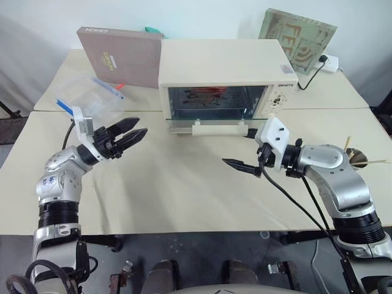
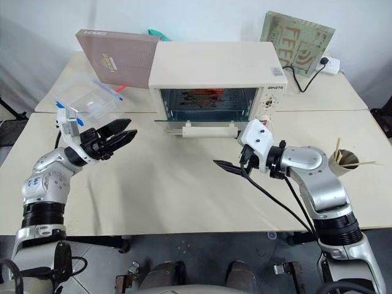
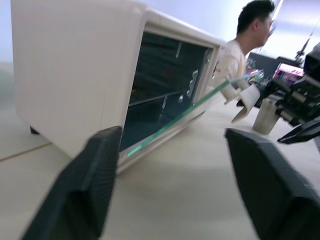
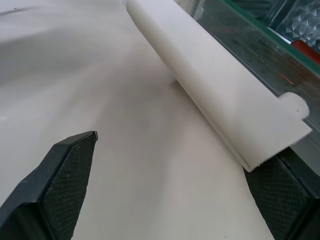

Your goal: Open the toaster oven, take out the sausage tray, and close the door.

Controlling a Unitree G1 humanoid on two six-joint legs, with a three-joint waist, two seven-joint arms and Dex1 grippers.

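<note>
From the head views, the cream-white boxy toaster oven (image 1: 228, 79) stands near the far edge of the beige tabletop (image 1: 184, 184), about midway along it. Its glass door with the cream bar handle (image 1: 219, 129) is only partly lowered, still at a slant, so the oven is open. Inside, something red shows on a rack; I think that is the sausage on the ribbed silver sausage tray (image 1: 211, 95), but it is hard to see. The tray is thin metal, so it is likely stiff, light and a bit slippery with grease. Its front rim looks like the best place to pinch. The glass door can break, so nothing should bump it.

The left tool (image 1: 125, 136) hangs in the air near the left edge, partly open and holding nothing. The right tool (image 1: 248, 150) sits just in front of the door handle, wide open and empty. The tabletop between the arms and the oven is bare, with lots of room to pull the tray out.

In the left wrist view, the oven's side and the door's thin glass edge (image 3: 185, 112) are seen. A person (image 3: 240, 47) sits far behind.

In the right wrist view, the bar handle (image 4: 215, 85) is very close to one finger (image 4: 280, 195).
</note>
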